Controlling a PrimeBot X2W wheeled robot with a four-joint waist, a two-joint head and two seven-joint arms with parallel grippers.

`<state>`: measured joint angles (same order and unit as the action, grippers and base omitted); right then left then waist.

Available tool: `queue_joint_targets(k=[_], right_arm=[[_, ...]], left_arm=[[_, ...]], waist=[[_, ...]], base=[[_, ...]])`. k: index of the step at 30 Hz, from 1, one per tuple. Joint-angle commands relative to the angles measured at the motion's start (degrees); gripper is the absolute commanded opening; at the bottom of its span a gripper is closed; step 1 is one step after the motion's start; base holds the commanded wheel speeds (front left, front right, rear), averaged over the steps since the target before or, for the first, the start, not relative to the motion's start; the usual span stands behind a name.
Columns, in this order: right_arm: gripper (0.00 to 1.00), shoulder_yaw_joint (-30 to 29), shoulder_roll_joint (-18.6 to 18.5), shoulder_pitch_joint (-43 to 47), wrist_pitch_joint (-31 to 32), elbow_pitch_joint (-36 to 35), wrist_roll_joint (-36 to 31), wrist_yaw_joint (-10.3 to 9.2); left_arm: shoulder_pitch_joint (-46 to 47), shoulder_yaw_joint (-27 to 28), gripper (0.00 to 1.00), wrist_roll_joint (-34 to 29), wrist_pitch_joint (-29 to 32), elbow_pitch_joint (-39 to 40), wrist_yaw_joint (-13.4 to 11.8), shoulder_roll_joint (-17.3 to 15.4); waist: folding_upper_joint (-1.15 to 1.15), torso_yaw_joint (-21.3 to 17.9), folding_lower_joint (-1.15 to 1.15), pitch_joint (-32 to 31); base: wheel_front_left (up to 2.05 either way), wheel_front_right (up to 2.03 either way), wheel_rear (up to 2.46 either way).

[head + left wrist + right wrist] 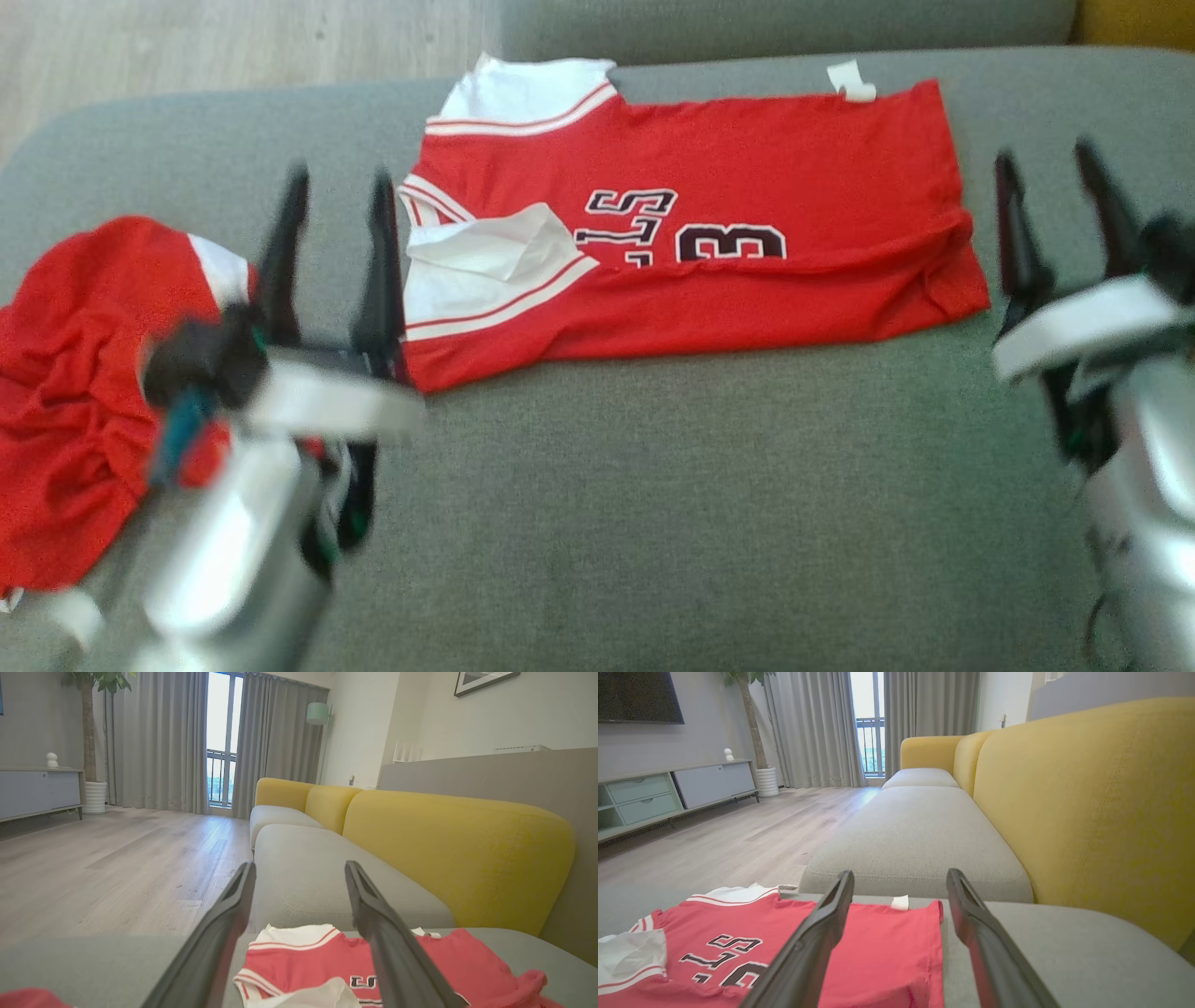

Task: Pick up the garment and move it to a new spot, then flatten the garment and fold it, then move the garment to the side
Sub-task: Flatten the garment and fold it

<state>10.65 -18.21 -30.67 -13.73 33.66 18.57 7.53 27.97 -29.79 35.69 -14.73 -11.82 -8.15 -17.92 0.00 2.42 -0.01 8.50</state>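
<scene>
A red jersey (747, 187) with white trim and dark lettering lies folded lengthwise on the grey sofa seat (653, 504); it also shows in the left wrist view (308, 966) and the right wrist view (887, 956). My left gripper (338, 191) stands open just left of the jersey's white-trimmed end, with nothing between its fingers. Beyond the jersey's other end, my right gripper (1046, 168) is open and empty too. Both sets of fingers hover above the cushion, apart from the cloth.
A second red and white garment (75, 392) lies crumpled at the left edge of the seat, beside my left forearm. Yellow backrest cushions (1087, 802) run along the right. Wooden floor (117, 868) lies beyond the seat's far-left edge.
</scene>
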Motion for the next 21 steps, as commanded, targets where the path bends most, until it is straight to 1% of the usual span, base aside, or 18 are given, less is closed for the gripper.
queue_joint_targets(k=[1, 2, 3, 7, 10, 11, 12, 16, 18, 21], right_arm=[[1.0, -1.1, 1.8, 2.3, -0.7, -2.6, -1.4, -0.04], [1.0, -1.1, 1.8, 2.3, -0.7, -2.6, -1.4, -0.04], [1.0, -3.0, 4.0, 5.5, -0.9, -4.3, -3.4, -0.04], [1.0, -6.1, 8.1, 10.8, -1.1, -7.7, -6.3, -0.04], [1.0, -8.8, 10.7, 13.9, -1.2, -9.6, -8.4, -0.04], [1.0, -10.2, 12.0, 15.4, -1.2, -10.8, -9.1, -0.04], [1.0, -10.2, 12.0, 15.4, -1.2, -10.8, -9.1, -0.04], [1.0, -10.4, 13.4, 16.3, -1.2, -12.5, -10.1, -0.04], [1.0, -10.1, 13.7, 16.0, -1.2, -13.2, -10.4, -0.04], [1.0, -9.9, 14.0, 15.4, -1.0, -14.1, -10.5, -0.04]], left_arm=[[-1.4, 4.1, 1.0, -2.2, -0.3, 2.6, 0.0, -0.1], [-1.4, 4.1, 1.0, -2.2, -0.3, 2.6, 0.0, -0.1], [-5.7, 6.7, 1.0, -4.8, -0.3, 3.6, 0.2, 2.3], [-12.2, 11.2, 1.0, -9.2, -0.3, 4.1, 1.7, 6.4], [-15.3, 14.0, 1.0, -12.4, -0.3, 3.8, 3.1, 8.8], [-16.3, 15.8, 1.0, -14.0, -0.3, 3.3, 4.2, 10.0], [-16.3, 15.8, 1.0, -14.0, -0.3, 3.3, 4.2, 10.0], [-16.6, 18.1, 1.0, -16.2, -0.3, 1.1, 6.2, 11.7], [-15.9, 18.4, 1.0, -17.0, -0.3, -1.3, 6.9, 12.1], [-14.2, 18.2, 1.0, -17.7, -0.3, -6.9, 7.1, 12.4]], waist=[[0.0, 0.2, 0.01, -1.2], [0.0, 0.2, 0.01, -1.2], [0.0, 0.1, 0.01, -1.7], [0.0, -0.4, 0.01, -2.6], [0.0, -0.7, 0.01, -3.0], [0.0, -1.0, 0.01, -3.0], [0.0, -1.0, 0.01, -3.0], [0.0, -1.6, 0.01, -2.5], [0.0, -2.0, 0.01, -1.9], [0.0, -2.4, 0.01, -1.1]], base=[[0.0, 0.0, 0.0], [0.0, 0.0, 0.0], [0.0, 0.0, 0.0], [0.0, 0.0, 0.0], [0.0, 0.0, 0.0], [0.0, 0.0, 0.0], [0.0, 0.0, 0.0], [0.0, 0.0, 0.0], [0.0, 0.0, 0.0], [0.0, 0.0, 0.0]])
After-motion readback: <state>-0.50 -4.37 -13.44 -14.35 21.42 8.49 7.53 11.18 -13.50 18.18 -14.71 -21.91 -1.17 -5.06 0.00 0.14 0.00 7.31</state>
